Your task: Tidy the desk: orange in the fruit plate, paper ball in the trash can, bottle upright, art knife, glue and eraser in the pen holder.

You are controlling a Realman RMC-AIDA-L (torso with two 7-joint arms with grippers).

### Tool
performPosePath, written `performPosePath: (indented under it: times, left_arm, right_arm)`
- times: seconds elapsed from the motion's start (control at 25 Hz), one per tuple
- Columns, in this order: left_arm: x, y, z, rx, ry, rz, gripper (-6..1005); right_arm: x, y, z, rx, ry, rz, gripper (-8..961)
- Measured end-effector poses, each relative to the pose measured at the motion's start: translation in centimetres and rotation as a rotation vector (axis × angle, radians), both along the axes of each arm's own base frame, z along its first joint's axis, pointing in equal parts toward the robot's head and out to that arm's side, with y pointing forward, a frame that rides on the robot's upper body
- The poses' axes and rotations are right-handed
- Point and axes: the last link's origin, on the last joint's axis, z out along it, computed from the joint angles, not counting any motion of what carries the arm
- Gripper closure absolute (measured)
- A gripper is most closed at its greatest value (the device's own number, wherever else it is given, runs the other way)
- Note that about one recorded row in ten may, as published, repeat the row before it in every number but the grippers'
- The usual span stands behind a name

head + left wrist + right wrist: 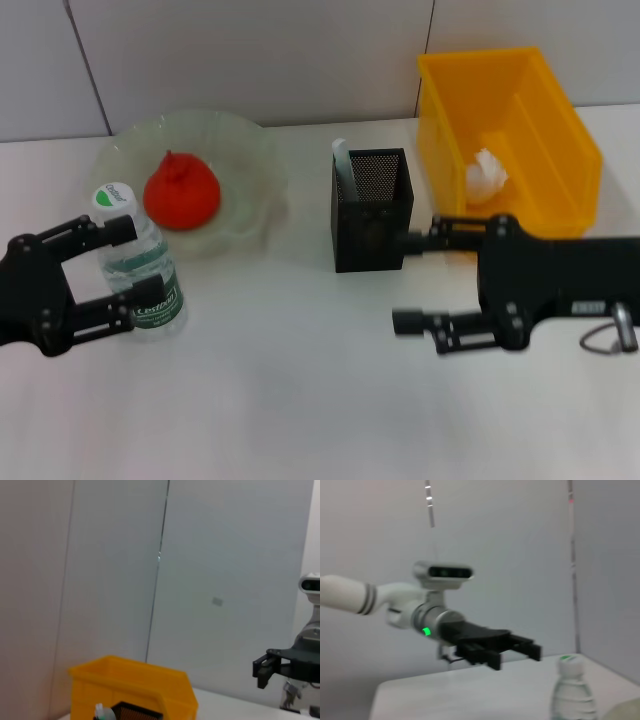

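The white desk (300, 400) carries everything. At the upper right of the head view stands the yellow trash can (545, 95) with the paper ball (487, 175) inside. At the upper left, the fruit plate (255, 150) holds the orange (182, 192). The black pen holder (372, 210) stands at centre with something pale poking above its rim; I cannot tell which items are inside.

The bottle (140, 265) stands upright at the left, beyond and below the spread fingers of the left tool (118, 272), which hover short of it without pinching. The bottle step looks finished; the next move calls for drawing the left tool back without tipping the bottle.

The right tool (412, 282) hovers just beside the pen holder at lower right, fingers spread and empty.
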Motion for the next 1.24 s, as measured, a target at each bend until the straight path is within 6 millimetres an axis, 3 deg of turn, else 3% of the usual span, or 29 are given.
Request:
performPosePath:
  times: [0.36,1.24]
  left_arm:
    - [0.2,-0.6,-0.9,-0.048,0.06,-0.034,197]
    - [1.3,-0.7,-1.8,-0.058,0.035,-0.068,197]
  right_arm:
    - [1.1,-1.7,-0.3,-0.05,-0.024,0.017,175]
    - [1.3,-1.8,-0.7,-0.073,-0.052,0.016,176]
